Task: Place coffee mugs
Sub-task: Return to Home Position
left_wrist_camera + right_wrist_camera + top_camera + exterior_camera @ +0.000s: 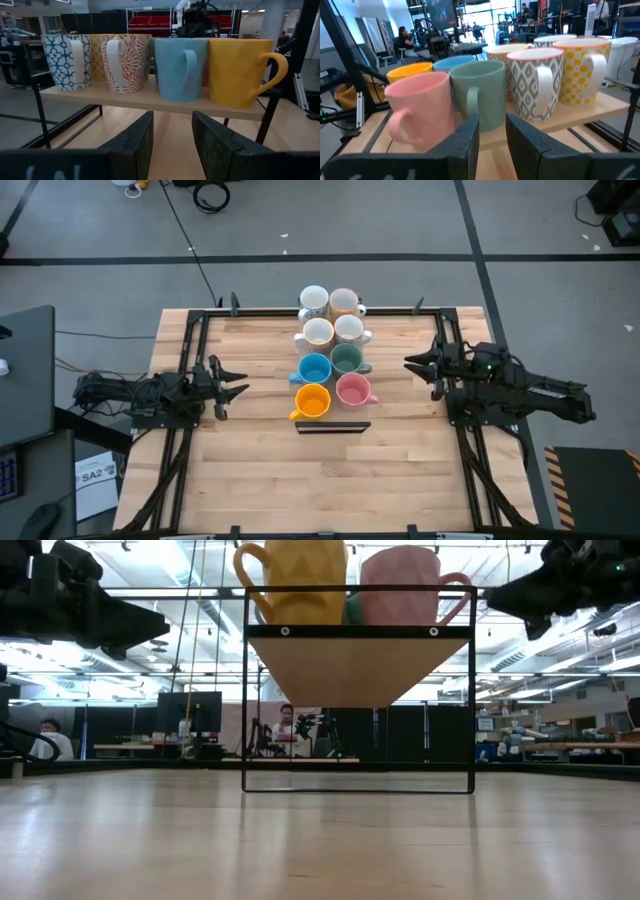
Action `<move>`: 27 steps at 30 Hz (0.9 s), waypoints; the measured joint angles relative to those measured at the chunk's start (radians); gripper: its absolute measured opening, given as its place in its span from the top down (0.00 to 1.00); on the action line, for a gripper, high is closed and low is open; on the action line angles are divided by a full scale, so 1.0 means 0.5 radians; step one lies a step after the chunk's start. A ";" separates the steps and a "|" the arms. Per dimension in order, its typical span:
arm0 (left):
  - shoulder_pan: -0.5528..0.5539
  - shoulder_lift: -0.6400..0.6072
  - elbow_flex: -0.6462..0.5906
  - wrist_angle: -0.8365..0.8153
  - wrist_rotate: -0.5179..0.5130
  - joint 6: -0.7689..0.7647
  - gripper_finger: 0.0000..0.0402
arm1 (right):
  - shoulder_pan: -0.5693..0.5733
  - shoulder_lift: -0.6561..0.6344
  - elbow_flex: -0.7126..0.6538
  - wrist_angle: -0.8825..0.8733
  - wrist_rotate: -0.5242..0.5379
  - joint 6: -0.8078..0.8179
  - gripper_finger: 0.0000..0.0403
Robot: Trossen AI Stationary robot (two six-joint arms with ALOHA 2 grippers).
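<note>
Eight mugs stand on their bases in two rows on a raised wooden shelf with a black wire frame, at the table's middle. At the near end are the orange mug and the pink mug. Behind them stand the blue mug and the grey-green mug, then several white or cream patterned mugs. My left gripper is open and empty, left of the shelf, pointing at the blue mug. My right gripper is open and empty, right of the shelf, pointing at the grey-green mug.
The shelf's black frame legs stand on the wooden table. Black rails run along the table's left and right sides. Bare wood lies between each gripper and the shelf and toward the near edge. People sit at desks in the room behind.
</note>
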 joint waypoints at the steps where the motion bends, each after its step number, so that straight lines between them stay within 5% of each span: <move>1: 0.000 0.001 0.000 -0.003 0.001 0.000 0.65 | 0.000 -0.022 -0.024 0.007 0.000 0.000 0.75; 27: -0.001 0.001 -0.003 -0.021 0.006 0.017 0.65 | 0.000 -0.171 -0.577 0.642 0.000 -0.021 0.75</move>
